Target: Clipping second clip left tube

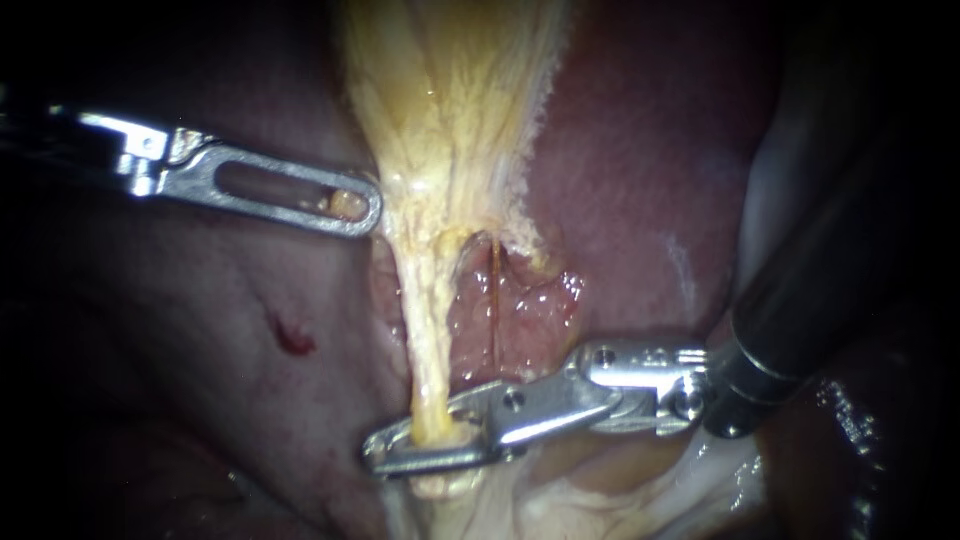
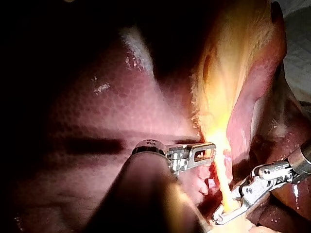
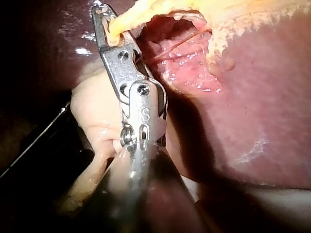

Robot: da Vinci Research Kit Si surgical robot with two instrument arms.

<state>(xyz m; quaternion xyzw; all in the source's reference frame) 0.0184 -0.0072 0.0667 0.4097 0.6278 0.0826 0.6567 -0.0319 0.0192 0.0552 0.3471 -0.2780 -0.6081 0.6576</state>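
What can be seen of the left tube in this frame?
The left tube is a pale yellow, glistening, fibrous strand, taut and nearly upright in the endoscope view. It runs down from a broad fan of yellowish tissue, narrowing as it goes, in front of the reddish liver. Near its lower end the right instrument is closed on it from two sides, with a short pale stub beyond. A much thinner reddish strand runs beside it, apart.

Pale yellow streaked tube (image 1: 428, 330) over mottled dark red liver (image 1: 640, 170)
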